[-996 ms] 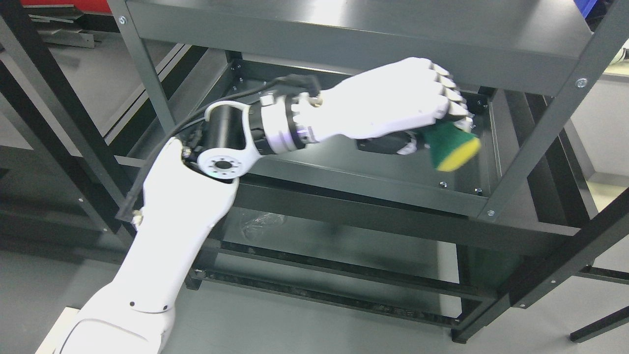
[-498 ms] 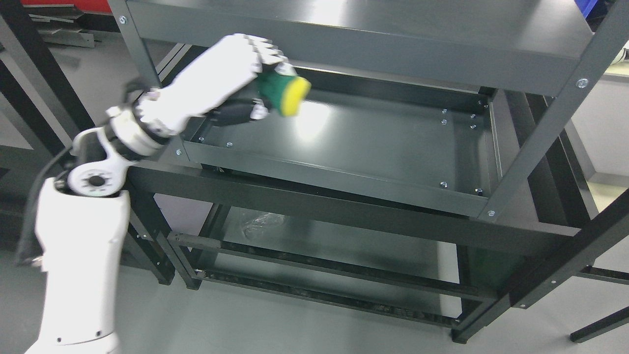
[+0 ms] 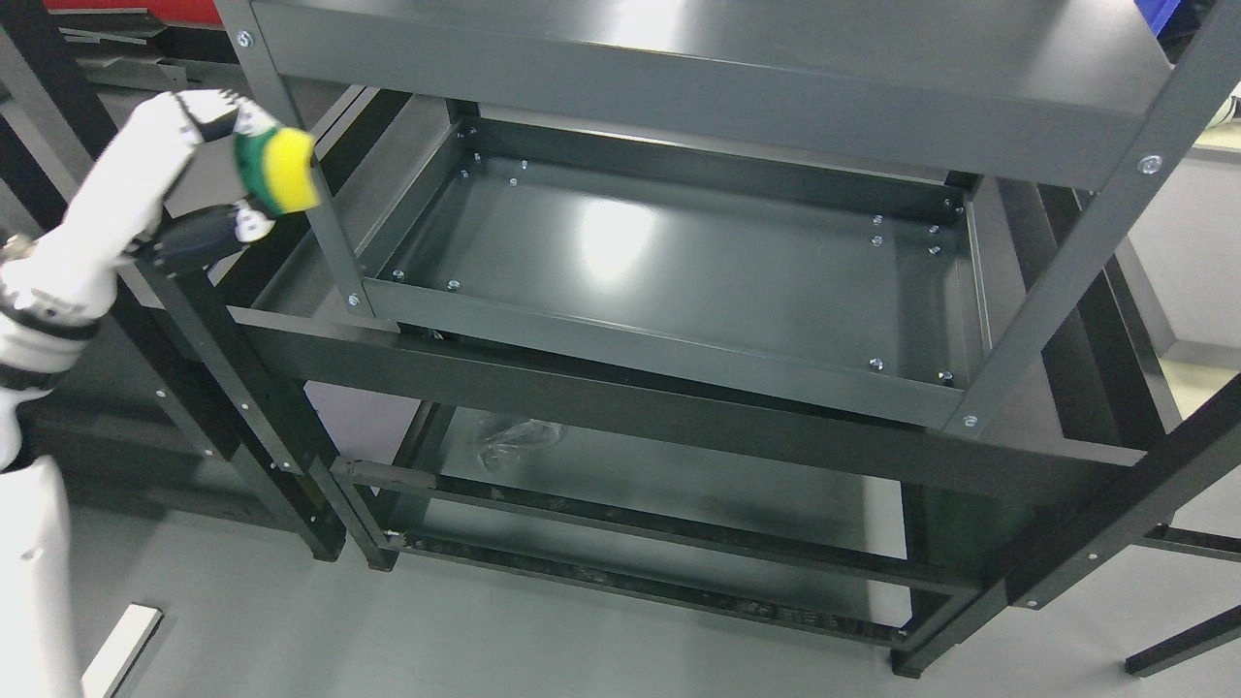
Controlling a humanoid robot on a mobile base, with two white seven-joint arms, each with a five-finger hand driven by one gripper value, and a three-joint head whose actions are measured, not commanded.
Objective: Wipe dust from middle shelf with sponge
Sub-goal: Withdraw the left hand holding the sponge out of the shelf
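Note:
My left hand (image 3: 228, 160) is at the upper left, outside the rack and left of its front-left post, with its white fingers shut on a green and yellow sponge (image 3: 276, 173). The sponge's yellow face points right, toward the rack. The middle shelf (image 3: 679, 262) is a dark grey metal tray with a raised rim, glossy with a light glare near its centre. Nothing lies on it. My right hand is out of view.
The top shelf (image 3: 737, 87) overhangs the middle one closely. Upright posts stand at front left (image 3: 291, 155) and front right (image 3: 1076, 252). A lower shelf (image 3: 620, 475) holds a crumpled clear plastic bag (image 3: 514, 438). More dark racking stands at far left.
My left hand has swept the sponge from the shelf's right end across to the left and out past the front-left post. The camera has not moved.

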